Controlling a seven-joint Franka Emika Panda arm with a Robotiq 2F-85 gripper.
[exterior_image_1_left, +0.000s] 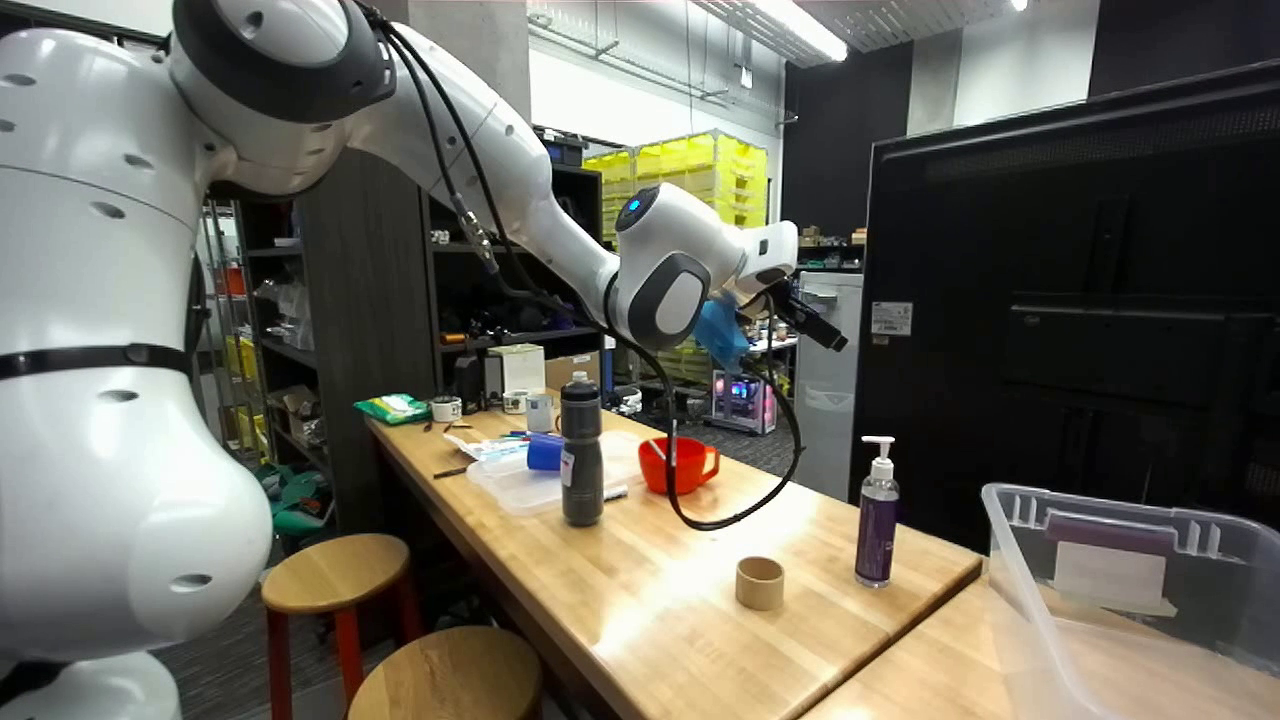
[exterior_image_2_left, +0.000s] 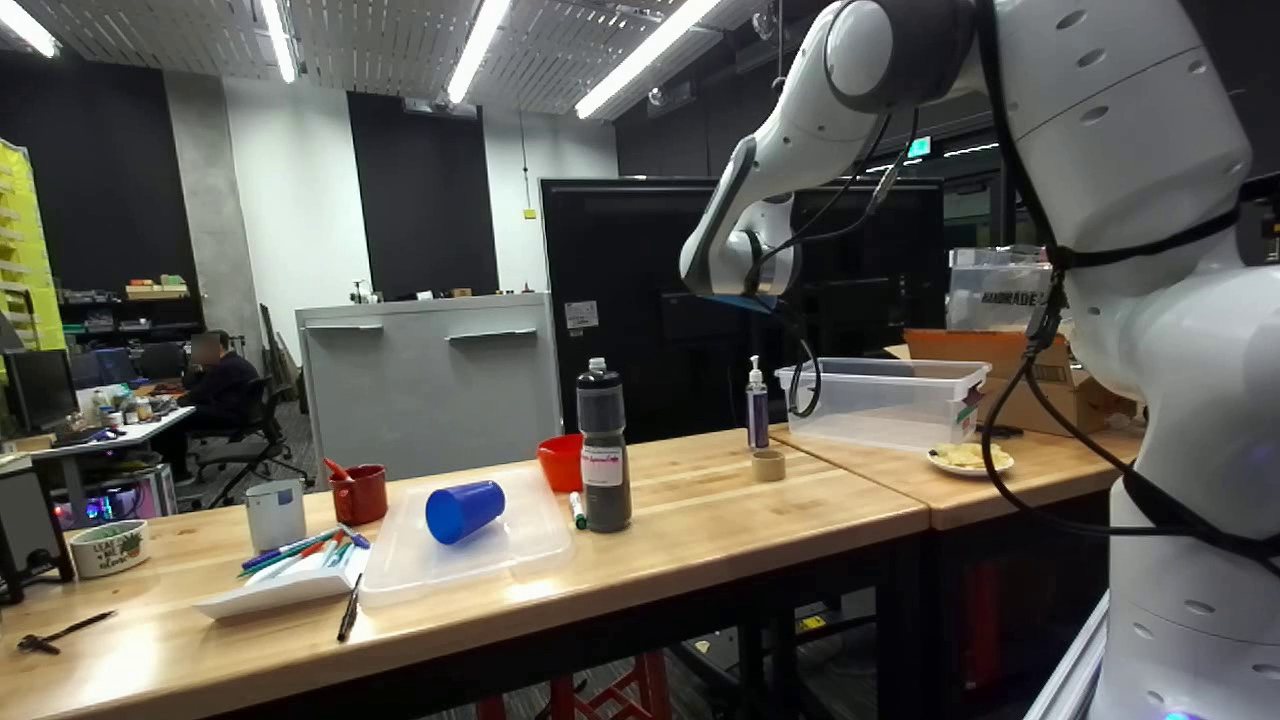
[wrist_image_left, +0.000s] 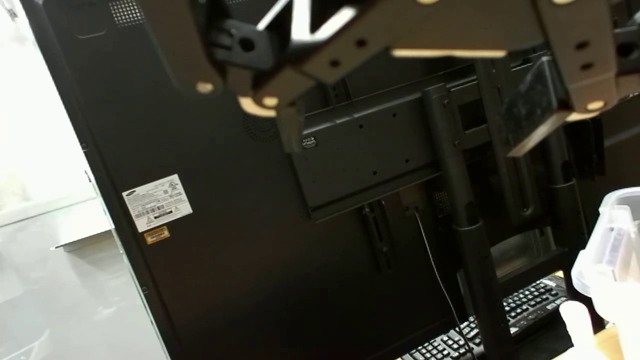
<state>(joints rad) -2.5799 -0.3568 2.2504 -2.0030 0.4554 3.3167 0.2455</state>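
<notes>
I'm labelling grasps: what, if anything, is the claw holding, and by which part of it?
Nothing is held: the claw stands open and empty in the wrist view.

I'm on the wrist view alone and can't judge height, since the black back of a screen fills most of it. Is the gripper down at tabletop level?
Observer: No. In an exterior view the gripper hangs above the level of the tabletop.
Operator: Thanks. I can't see most of that tabletop: is anything on it tipped over?
Observer: Yes, a blue cup lies on its side on a clear plastic lid.
Operator: And anything tall standing up?
Observer: A grey bottle stands upright, in both exterior views.
</notes>
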